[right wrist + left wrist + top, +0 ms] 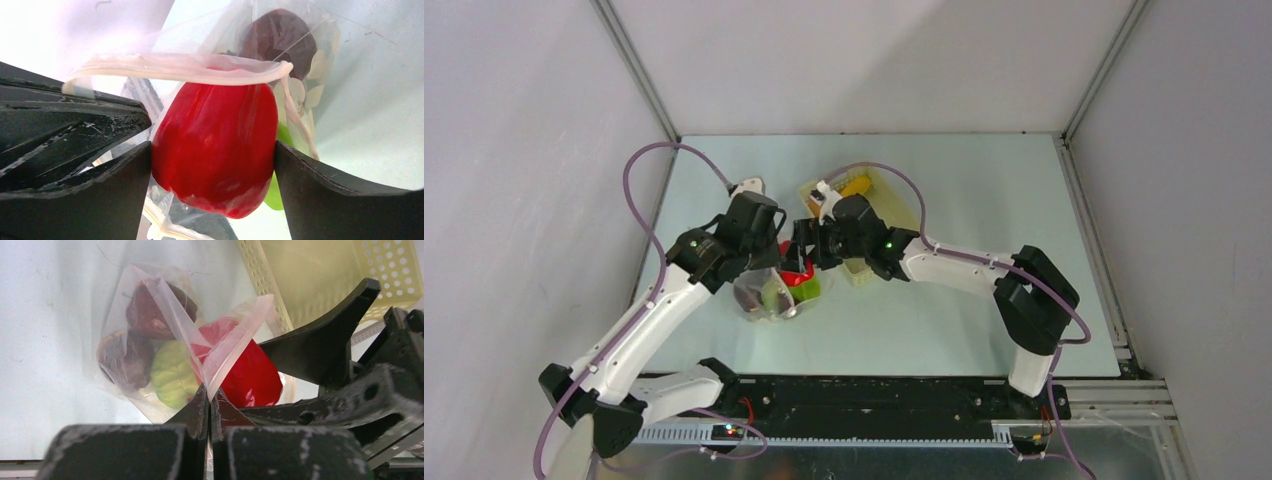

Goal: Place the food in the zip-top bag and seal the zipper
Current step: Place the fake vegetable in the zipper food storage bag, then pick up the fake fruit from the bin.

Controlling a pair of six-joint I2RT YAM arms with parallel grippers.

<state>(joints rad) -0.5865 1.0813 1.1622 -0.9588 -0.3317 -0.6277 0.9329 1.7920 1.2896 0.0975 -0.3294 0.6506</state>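
My left gripper (209,392) is shut on the mouth edge of the clear zip-top bag (165,300) and holds it up. Two dark red apples (147,310) and a pale green round fruit (172,372) lie inside the bag. My right gripper (212,155) is shut on the red pepper (215,145), its upper end under the bag's zipper strip (185,67) at the open mouth. In the top view both grippers meet over the bag (769,298), with the pepper (798,268) between them. A yellow banana (856,186) lies in the basket (894,195).
The pale yellow slotted basket (320,275) stands just behind and right of the bag, close to my right arm. Grey walls enclose the table on the left, back and right.
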